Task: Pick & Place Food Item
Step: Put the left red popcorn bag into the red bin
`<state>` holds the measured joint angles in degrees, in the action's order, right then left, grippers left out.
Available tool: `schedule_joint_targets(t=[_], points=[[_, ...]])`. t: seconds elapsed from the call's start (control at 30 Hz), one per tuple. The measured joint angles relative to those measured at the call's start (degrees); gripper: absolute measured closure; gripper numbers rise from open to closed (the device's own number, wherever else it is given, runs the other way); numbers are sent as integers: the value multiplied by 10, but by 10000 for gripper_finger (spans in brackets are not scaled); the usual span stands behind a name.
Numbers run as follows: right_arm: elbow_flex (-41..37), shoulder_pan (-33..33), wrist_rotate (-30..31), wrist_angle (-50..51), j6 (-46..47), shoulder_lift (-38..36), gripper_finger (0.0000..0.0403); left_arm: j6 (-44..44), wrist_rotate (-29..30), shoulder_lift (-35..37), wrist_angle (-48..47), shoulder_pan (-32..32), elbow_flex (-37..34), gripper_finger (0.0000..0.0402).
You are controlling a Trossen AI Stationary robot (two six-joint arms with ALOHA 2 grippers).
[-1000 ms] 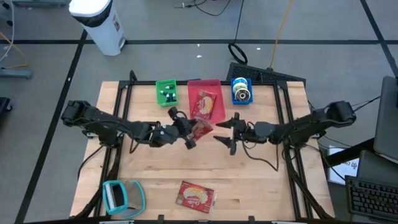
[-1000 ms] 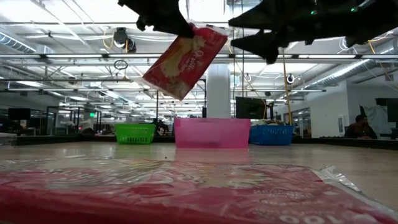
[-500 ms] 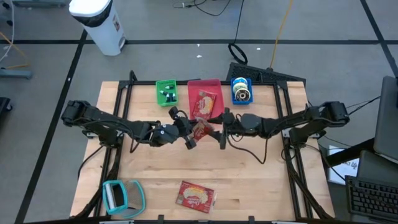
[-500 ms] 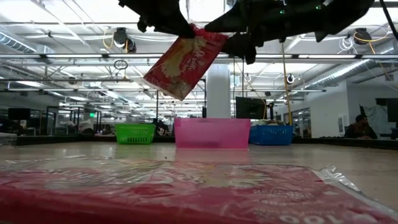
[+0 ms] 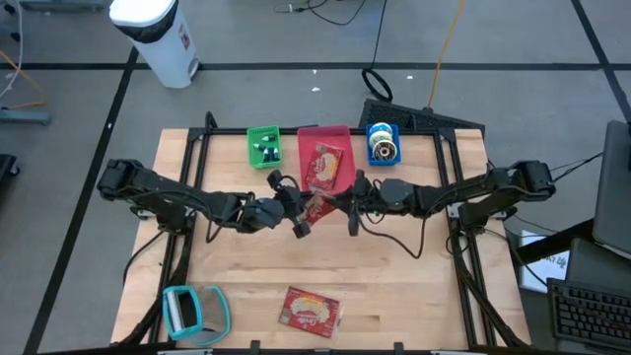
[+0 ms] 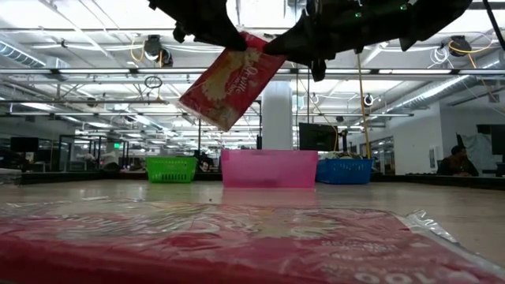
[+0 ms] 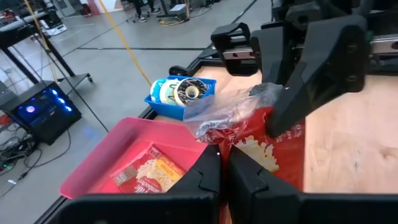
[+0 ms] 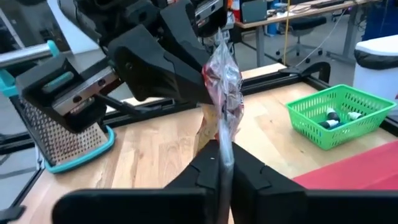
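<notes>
Handover aloft: left gripper [image 5: 296,205] and right gripper [image 5: 347,202] fingers both pinch the snack packet [image 5: 317,207]; left should release first, avoiding tearing

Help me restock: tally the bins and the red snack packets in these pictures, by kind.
Bins: 3 (green bin, pink bin, blue bin)
Red snack packets: 3 (held packet between left gripper and right gripper, packet in the pink bin, packet on the table)
Total: 6
</notes>
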<state>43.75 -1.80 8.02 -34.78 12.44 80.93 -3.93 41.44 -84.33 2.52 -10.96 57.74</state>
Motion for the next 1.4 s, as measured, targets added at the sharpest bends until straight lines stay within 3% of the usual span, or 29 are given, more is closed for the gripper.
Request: schedule_joint_targets(t=[0.23,0.43,0.5,0.73,0.97,1.07,1.3,1.4], points=[[0,2,-6,29,-1,0,400,-35,-39,2,2,1,0,367],[0,6,-9,46,-1,-1,402,-77,-161,78,-35,11,0,289],[4,12,-9,69,-1,1,402,-83,-177,107,-40,11,1,266],[111,48,-25,222,-70,0,402,-72,-173,167,-95,0,1,217],[227,127,-65,372,-152,-1,402,-60,-172,140,-134,-4,0,199],[261,179,-118,450,-176,1,403,-50,-172,119,-131,-4,0,198],[269,273,-239,489,-176,52,403,-18,-151,90,-116,-2,0,203],[269,280,-249,484,-177,80,403,-18,-131,90,-114,4,0,199]])
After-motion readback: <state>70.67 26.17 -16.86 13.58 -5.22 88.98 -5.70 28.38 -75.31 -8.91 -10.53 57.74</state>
